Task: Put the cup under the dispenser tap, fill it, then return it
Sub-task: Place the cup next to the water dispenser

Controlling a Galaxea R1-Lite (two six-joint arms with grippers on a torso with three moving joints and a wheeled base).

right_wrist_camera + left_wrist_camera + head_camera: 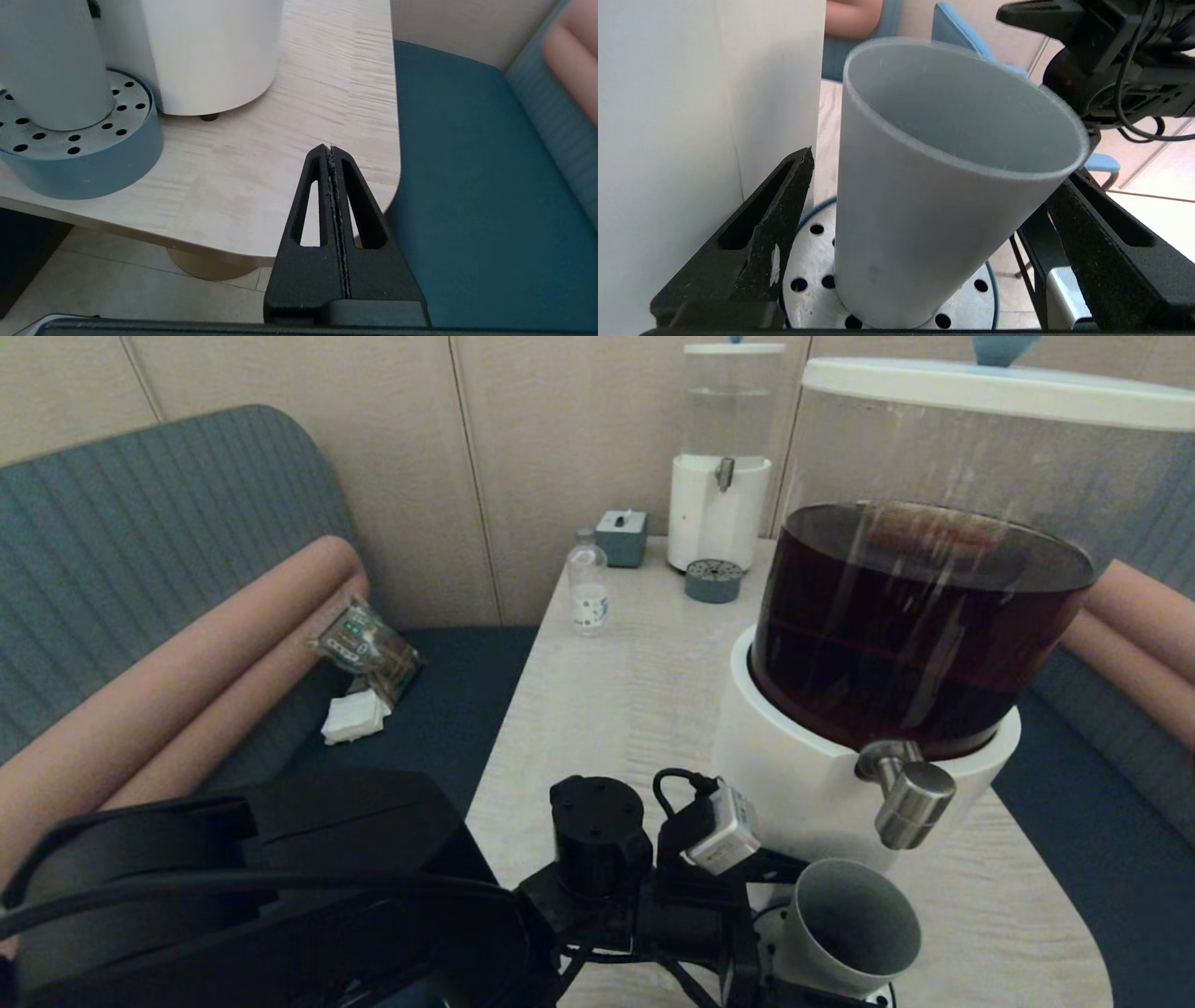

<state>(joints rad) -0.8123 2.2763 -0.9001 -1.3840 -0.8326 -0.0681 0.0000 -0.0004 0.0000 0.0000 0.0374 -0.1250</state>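
Note:
The grey-green cup (845, 933) stands on the perforated drip tray (808, 261) right below the steel tap (906, 793) of the large dispenser (924, 616), which holds dark brown liquid. The cup (924, 210) looks empty inside. My left gripper (941, 168) is open and straddles it low at the table's near edge. One finger (784, 210) stands clear of the cup wall, the other lies close by the rim. The right gripper (330, 148) is shut on nothing, beside the table's near right corner. It sees the cup (46, 70) on the tray (84, 158).
At the table's far end stand a smaller dispenser (719, 513) with clear liquid, its round tray (714, 581), a grey box (622, 537) and a clear bottle (588, 583). A snack packet (364, 644) and napkin (355, 717) lie on the left bench. Blue seat (467, 186) borders the table's right.

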